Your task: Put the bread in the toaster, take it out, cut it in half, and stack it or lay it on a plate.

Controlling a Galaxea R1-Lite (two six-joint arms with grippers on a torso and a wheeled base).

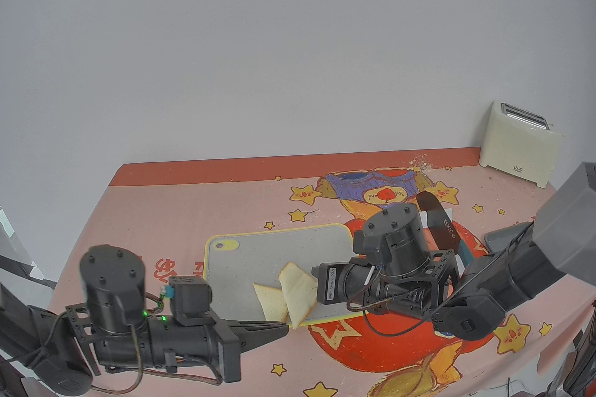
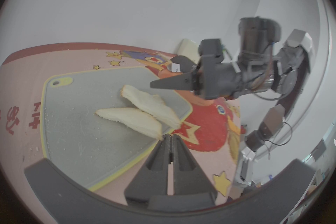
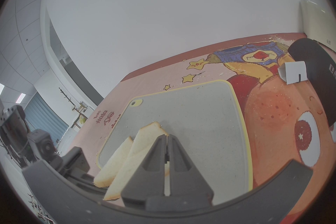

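Two cut bread halves lie at the near edge of the grey, yellow-rimmed cutting board. One half lies flat; the other half leans tilted over it. In the left wrist view the flat half and the tilted half overlap. My left gripper is shut and empty, its tip right at the flat half's corner. My right gripper is shut and empty, hovering just above the tilted half, its tips over the bread. The cream toaster stands at the table's far right corner.
A dark knife blade with a white holder lies right of the board, behind my right wrist. The table carries a pink cartoon-print cloth. The far part of the board and the table's left side are free.
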